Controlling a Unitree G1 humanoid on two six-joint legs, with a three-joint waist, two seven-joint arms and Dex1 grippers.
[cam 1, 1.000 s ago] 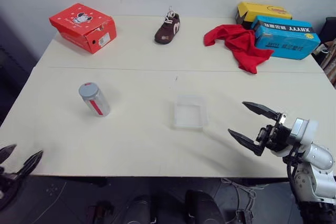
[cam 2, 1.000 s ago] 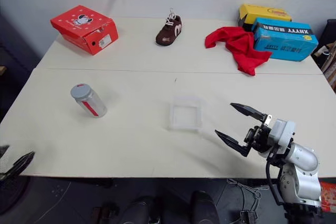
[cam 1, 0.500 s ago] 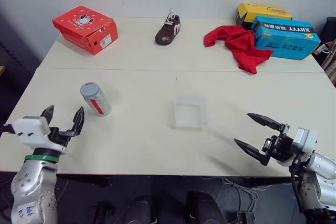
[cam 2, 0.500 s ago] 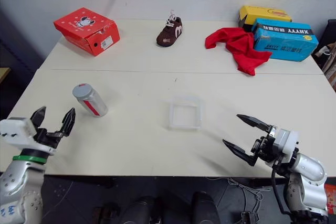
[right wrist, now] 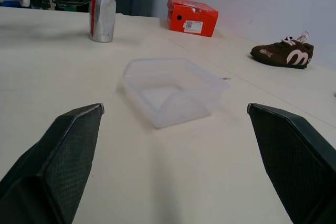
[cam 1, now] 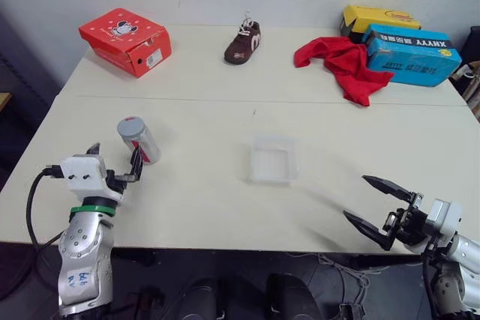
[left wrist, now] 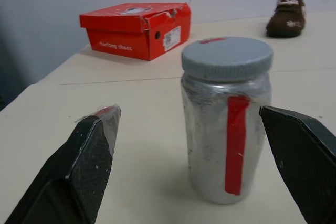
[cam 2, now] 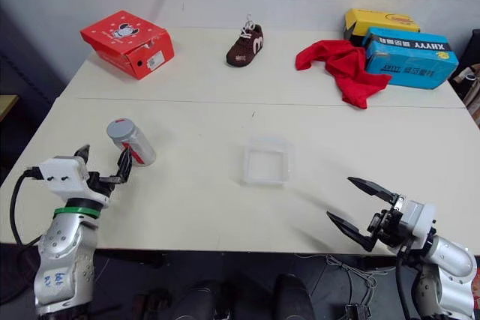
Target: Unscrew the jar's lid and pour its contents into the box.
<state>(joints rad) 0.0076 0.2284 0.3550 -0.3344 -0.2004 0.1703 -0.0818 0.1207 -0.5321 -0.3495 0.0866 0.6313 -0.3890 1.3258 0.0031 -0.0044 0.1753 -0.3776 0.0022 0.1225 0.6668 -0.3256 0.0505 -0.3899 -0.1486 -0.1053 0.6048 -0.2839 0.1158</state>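
Left eye view: the jar (cam 1: 139, 141) stands upright at left of centre on the table (cam 1: 225, 207), its lid (cam 1: 130, 125) screwed on, with the left gripper (cam 1: 114, 164) just below it in the frame, fingers spread wide and holding nothing. The box (cam 1: 273, 159) sits near the middle of the frame, well apart from the jar and with nothing visible in it. The right gripper (cam 1: 379, 206) hangs at lower right over the table, close to its near edge, its fingers likewise wide apart and empty, pointing toward the box. Left wrist view: the jar (left wrist: 227, 119) appears ahead of and between the two fingers (left wrist: 89, 156), not touched by either; its red stripe faces the camera and the grey lid (left wrist: 227, 57) is seated flat. The contents cannot be made out through the silvery wall. Along the back of the table lie a red shoe box (cam 1: 125, 40), a brown shoe (cam 1: 242, 42), a red cloth (cam 1: 341, 65) and blue (cam 1: 409, 54) and yellow (cam 1: 375, 17) boxes, none of them near the work. Step in hand, as judged: approach to the jar, before any grasp; unscrewing and pouring are not yet begun. The next move calls for the left fingers to pass on either side of the jar's body, below the lid, and close firmly enough to hold it against twisting, leaving the lid free for the right gripper.
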